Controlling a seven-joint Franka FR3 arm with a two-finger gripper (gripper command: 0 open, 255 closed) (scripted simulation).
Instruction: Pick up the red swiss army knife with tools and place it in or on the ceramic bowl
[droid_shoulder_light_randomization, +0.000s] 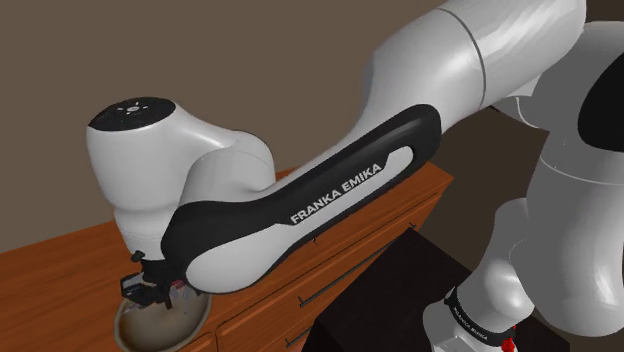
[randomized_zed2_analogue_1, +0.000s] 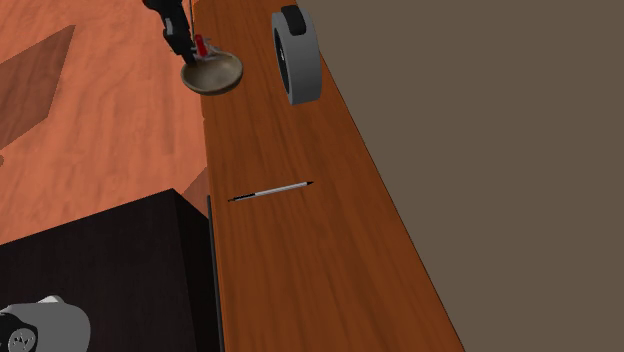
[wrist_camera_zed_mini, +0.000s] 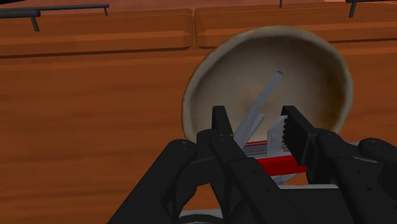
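tool (wrist_camera_zed_mini: 257, 130): fingers (wrist_camera_zed_mini: 296, 130) part-closed, clamped on the red swiss army knife (wrist_camera_zed_mini: 277, 167), blades fanned out | knife: held right over the hollow of the beige bowl (wrist_camera_zed_mini: 305, 63) | bowl: sits at the front edge of the wooden bench (wrist_camera_zed_mini: 95, 114), above the drawers (wrist_camera_zed_mini: 95, 32)

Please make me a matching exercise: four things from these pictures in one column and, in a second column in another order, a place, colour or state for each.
Things:
1. red knife
2. bowl
3. pen
4. round object

Descriptions:
A. lies alone further along the wooden top
B. grey with a black face, beside the bowl
C. clasped in the pincer
D. below the pincer, at the wooden top's edge

Pairs: 1-C, 2-D, 3-A, 4-B.
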